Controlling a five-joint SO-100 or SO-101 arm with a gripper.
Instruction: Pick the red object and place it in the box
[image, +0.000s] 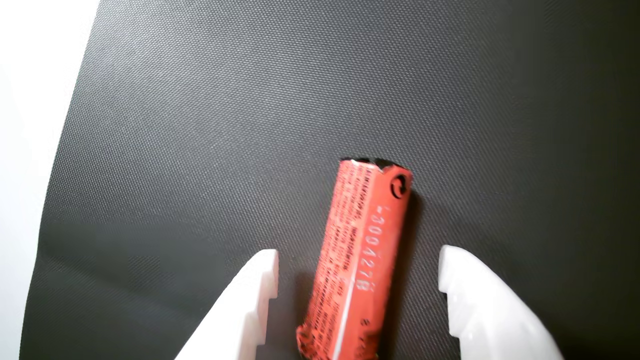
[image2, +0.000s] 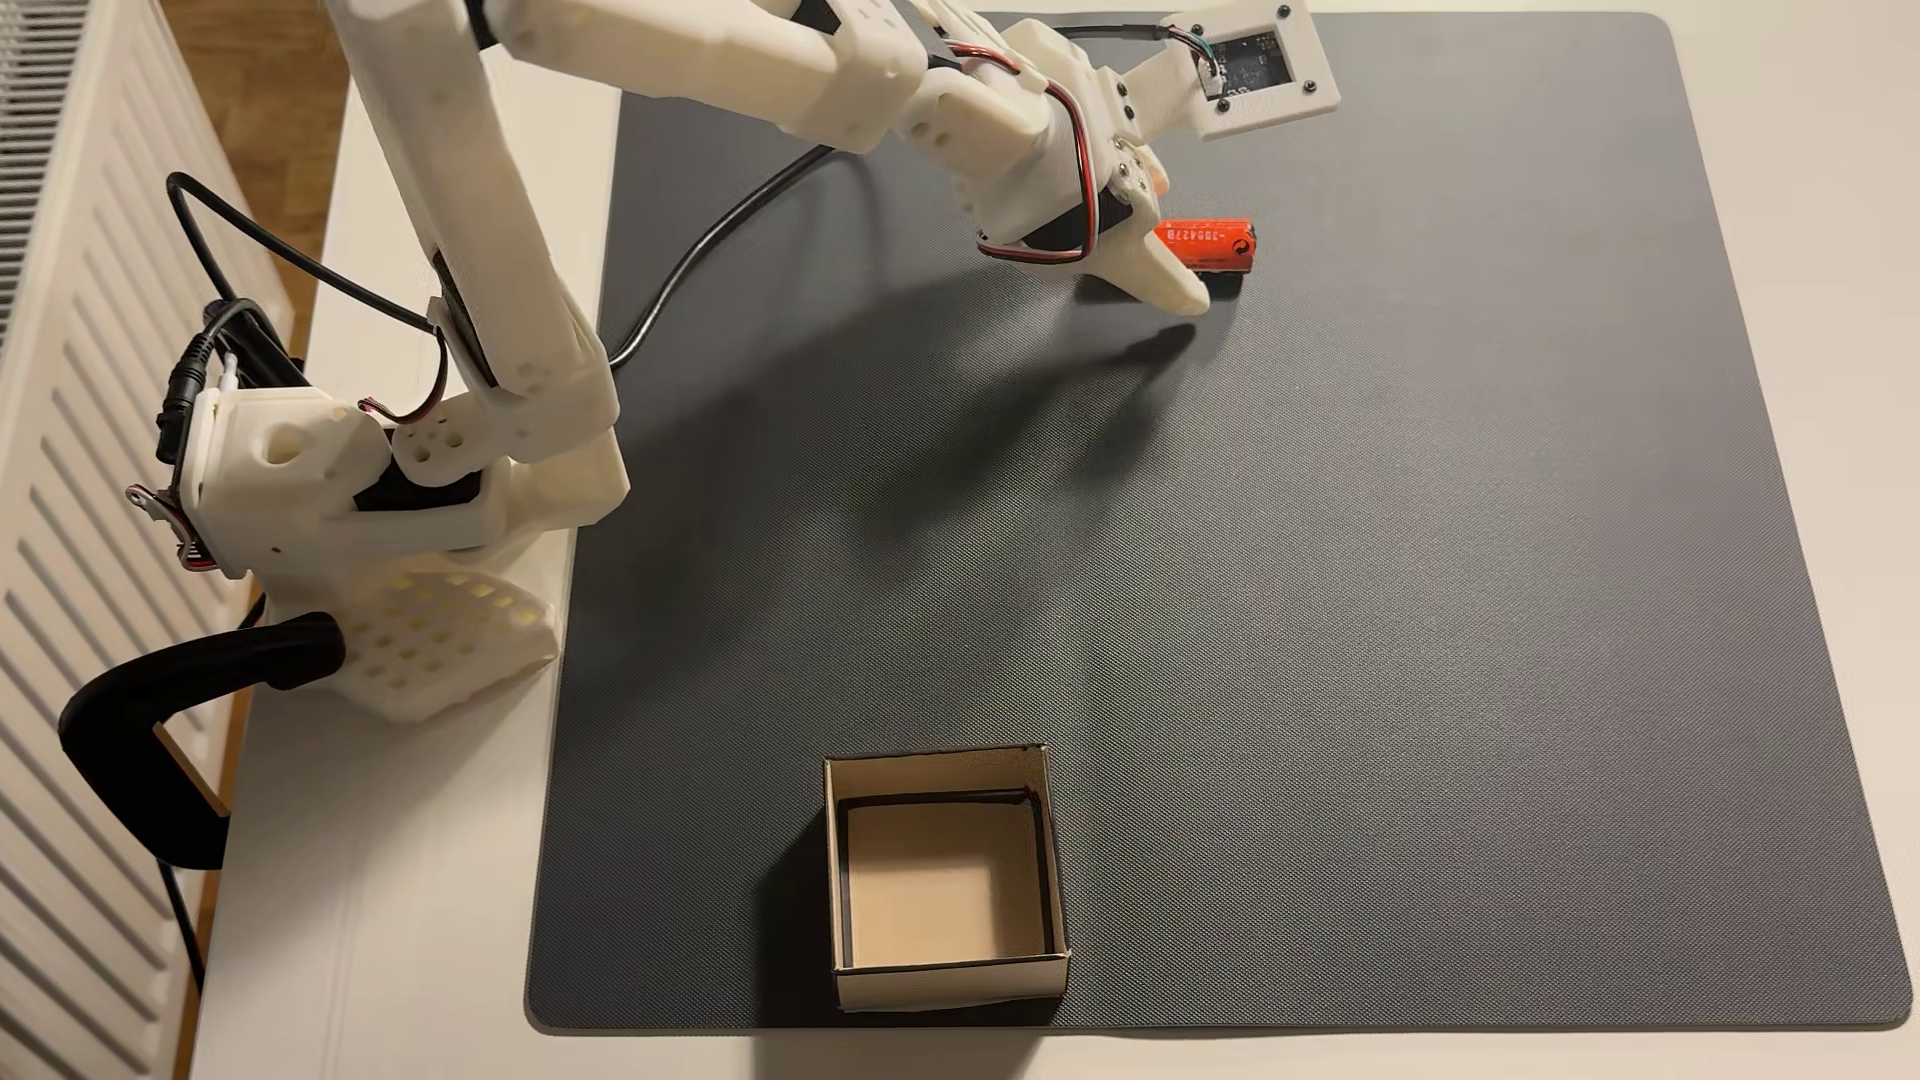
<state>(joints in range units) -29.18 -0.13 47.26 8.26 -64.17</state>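
The red object is an orange-red cylinder with printed text, lying on the dark mat. In the wrist view it lies between my two white fingertips, with a gap on each side, so my gripper is open around it without touching. In the fixed view the red object lies near the mat's far edge, its left end hidden by my gripper. The box, an open beige cardboard square with a tan inside, stands at the mat's near edge, far from the gripper.
A dark grey mat covers most of the white table. The arm's base is clamped at the table's left side, with black cables trailing across the mat's far left corner. A white radiator runs along the left.
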